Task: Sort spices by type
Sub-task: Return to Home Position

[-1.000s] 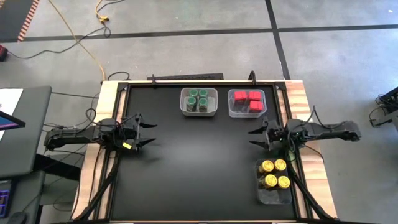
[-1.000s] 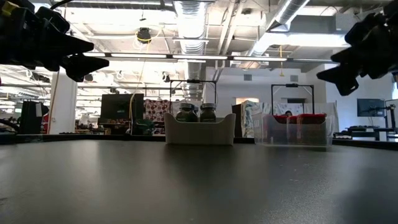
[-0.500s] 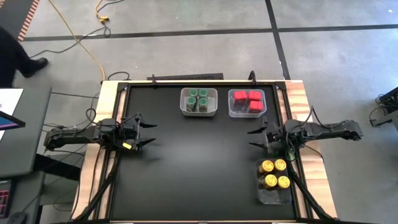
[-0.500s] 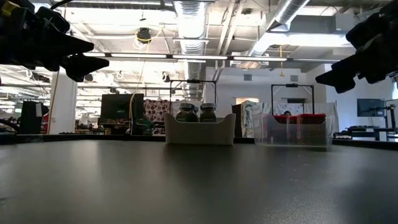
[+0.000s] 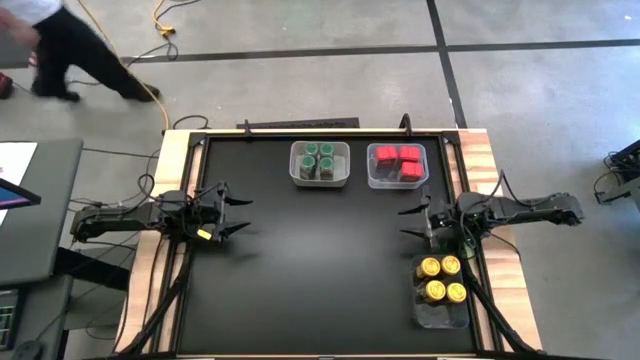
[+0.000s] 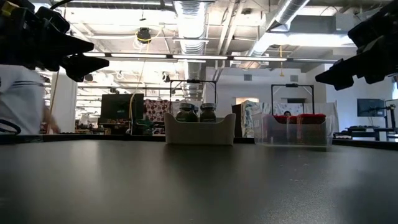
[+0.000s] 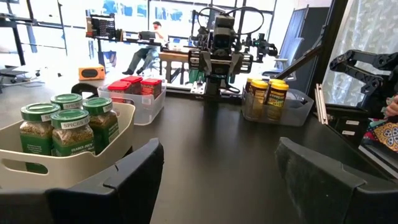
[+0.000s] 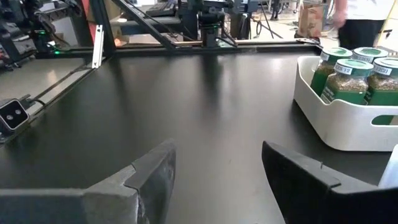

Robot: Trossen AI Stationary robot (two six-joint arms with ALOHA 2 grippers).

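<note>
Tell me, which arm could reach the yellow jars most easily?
The right one, probably. The right gripper, open, hovers close to the yellow-lidded jars, while the left gripper waits far off on the other side.

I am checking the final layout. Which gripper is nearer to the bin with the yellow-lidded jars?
Right. The right gripper is open close beside the bin holding the yellow-lidded jars; the left gripper, also open, waits at the opposite side of the table.
</note>
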